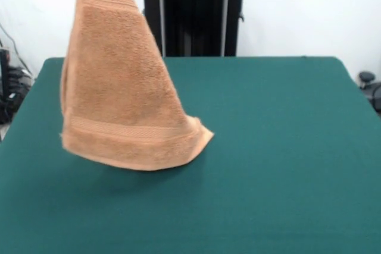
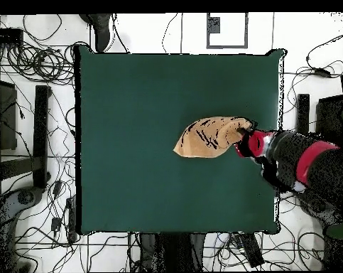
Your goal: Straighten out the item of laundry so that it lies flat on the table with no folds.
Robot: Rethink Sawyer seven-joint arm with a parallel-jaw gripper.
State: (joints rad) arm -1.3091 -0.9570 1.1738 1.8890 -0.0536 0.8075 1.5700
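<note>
The gripper [image 2: 239, 144] is pinching the towel [image 1: 119, 81] by its top so it is hanging over the table [image 1: 286, 147], and letting go now could be dropping it in a crumpled heap

Both views are brightly and evenly lit, with no strong glare; the white wall behind the pedestal in the front view is close to washed out. A soft, diffuse shadow lies on the green surface [image 1: 280, 147] directly under the hanging towel [image 1: 119, 87], which suggests light from above. The towel's terry weave and woven bands read fairly clearly in the front view, while in the overhead view the towel [image 2: 206, 137] shows little texture.
</note>
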